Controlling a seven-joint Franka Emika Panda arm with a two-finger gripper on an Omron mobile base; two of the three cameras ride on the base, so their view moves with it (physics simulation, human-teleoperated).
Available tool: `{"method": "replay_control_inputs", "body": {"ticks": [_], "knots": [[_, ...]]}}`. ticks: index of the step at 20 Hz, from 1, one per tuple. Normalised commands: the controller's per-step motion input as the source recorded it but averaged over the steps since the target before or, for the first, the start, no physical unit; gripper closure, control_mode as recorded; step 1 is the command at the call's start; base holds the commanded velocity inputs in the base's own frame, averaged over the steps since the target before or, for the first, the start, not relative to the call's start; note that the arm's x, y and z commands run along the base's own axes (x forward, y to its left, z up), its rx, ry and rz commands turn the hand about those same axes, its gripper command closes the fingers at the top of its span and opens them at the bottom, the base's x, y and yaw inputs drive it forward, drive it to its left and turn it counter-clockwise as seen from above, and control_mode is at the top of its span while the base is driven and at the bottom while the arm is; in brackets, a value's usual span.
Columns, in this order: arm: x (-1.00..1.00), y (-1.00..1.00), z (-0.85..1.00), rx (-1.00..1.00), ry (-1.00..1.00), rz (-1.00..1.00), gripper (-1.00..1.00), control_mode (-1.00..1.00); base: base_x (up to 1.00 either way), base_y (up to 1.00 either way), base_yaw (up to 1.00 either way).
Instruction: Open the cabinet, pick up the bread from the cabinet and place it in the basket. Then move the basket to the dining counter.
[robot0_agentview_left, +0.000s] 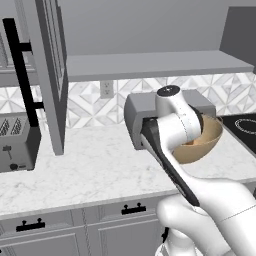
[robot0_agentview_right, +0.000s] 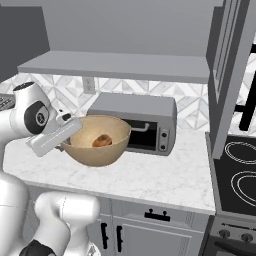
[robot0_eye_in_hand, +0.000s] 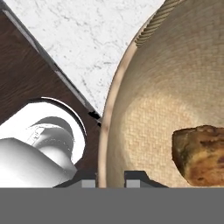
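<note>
Pincer (robot0_eye_in_hand: 110, 180) closed on the near rim of the basket (robot0_eye_in_hand: 175, 100), one fingertip on each side of the wall; basket held tilted, apparently clear of the marble counter (robot0_agentview_right: 165, 175); bread (robot0_eye_in_hand: 200, 154) lies inside the basket, just beyond the pincer; toaster oven (robot0_agentview_right: 150, 122) behind; cabinet (robot0_agentview_left: 52, 75) door stands open.

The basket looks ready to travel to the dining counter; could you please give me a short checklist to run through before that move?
1. Bread inside the basket: ok.
2. Tool shut on the basket's rim, one finger on each side: ok.
3. Basket lifted off the counter: ok, it hangs tilted above the marble.
4. Bread safe from rolling out: cannot tell.
5. Cabinet door out of the path: not ok, it stands open.
</note>
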Motion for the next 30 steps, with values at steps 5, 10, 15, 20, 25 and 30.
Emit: {"method": "replay_control_inputs", "body": {"ticks": [5,10,15,20,25,30], "knots": [[-0.4,0.0,0.0,0.01,0.0,0.0,1.0,-1.0,0.0,0.0,0.0],[0.0,0.0,0.0,0.0,0.0,0.0,1.0,1.0,-1.0,-0.01,0.0],[0.0,0.0,0.0,0.0,0.0,0.0,1.0,1.0,-1.0,-0.08,0.05],[0.0,0.0,0.0,0.0,0.0,0.0,1.0,1.0,-0.71,0.16,0.0],[0.0,0.0,0.0,0.0,0.0,0.0,1.0,1.0,-0.29,0.19,0.36],[0.0,0.0,0.0,0.0,0.0,0.0,1.0,1.0,-0.32,0.0,1.0]]}}
